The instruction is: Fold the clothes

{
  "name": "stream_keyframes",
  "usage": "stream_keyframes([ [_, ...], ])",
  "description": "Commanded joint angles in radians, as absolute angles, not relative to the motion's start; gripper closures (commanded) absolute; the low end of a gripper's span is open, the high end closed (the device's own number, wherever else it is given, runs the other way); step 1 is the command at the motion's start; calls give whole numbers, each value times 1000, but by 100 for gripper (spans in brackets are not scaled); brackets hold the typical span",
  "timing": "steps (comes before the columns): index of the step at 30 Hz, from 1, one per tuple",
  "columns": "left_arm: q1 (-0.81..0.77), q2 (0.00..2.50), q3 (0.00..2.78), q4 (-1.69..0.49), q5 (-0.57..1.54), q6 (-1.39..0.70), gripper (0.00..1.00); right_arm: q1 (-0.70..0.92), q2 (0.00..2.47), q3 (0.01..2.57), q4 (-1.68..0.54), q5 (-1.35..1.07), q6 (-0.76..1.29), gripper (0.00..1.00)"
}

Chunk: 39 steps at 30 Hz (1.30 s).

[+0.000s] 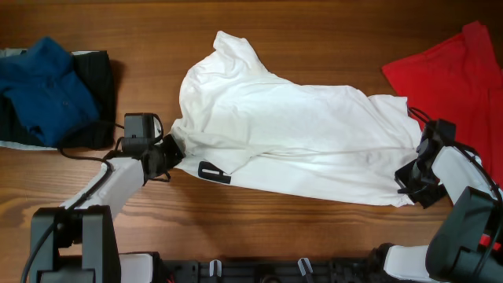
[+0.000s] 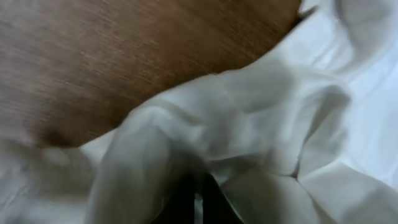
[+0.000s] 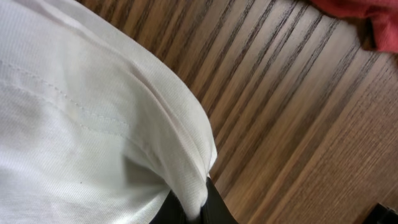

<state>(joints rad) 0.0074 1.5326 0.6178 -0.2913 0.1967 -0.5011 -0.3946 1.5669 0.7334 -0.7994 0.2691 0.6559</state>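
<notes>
On the wooden bench [image 1: 275, 20] the white T-shirt [image 1: 291, 134] is lying rumpled between the left hand [image 1: 173, 151] and right hand [image 1: 409, 179], each clamping an edge, folding seemingly barely starting, the red shirt [image 1: 456, 71] waiting beyond the right hand.

It looked like a robot lab bench: left arm [image 1: 110, 179] and right arm [image 1: 456, 169] stood mounted at the wooden table's [image 1: 314, 31] near edge.

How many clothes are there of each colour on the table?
White: 1, the white T-shirt
Red: 1, the red shirt
Blue: 1, the blue shirt
Black: 1, the black garment under the blue one
Total: 4
</notes>
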Motion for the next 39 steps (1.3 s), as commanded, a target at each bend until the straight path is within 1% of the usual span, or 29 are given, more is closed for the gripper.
stream_keyframes([
  [1,56,1597,559,-449,-3,-628,95,-400,1580,724,-805,262,646,96],
  [5,168,1597,559,-547,14,-668,96,-400,1580,724,-828,273,659,96],
  [7,200,1597,559,-559,53,-667,96,-400,1580,724,-834,276,670,96],
  [9,233,1596,559,-588,81,-694,96,-400,1580,724,-866,308,737,95],
  [11,264,1588,559,-625,81,-746,96,-400,1580,724,-874,318,745,95],
  [14,305,1554,559,-654,85,-749,96,-400,1580,724,-881,337,778,96],
  [22,421,1295,559,-751,85,-746,96,-400,1580,725,-876,343,836,96],
  [26,429,1171,560,-770,88,-684,96,-400,1568,736,-858,324,743,96],
  [30,429,1028,580,-779,89,-685,96,-400,1487,765,-911,305,743,95],
  [32,420,994,615,-779,93,-683,94,-400,1427,771,-921,279,716,89],
  [33,408,996,637,-776,110,-661,94,-400,1398,772,-920,257,683,77],
  [34,395,1000,657,-765,130,-636,93,-400,1373,772,-916,232,646,69],
  [35,365,1010,696,-748,146,-597,92,-400,1335,773,-910,200,584,53],
  [37,311,1026,768,-737,145,-537,90,-400,1282,774,-913,183,550,35],
  [39,253,1048,840,-732,141,-490,86,-400,1246,774,-920,173,550,32],
])
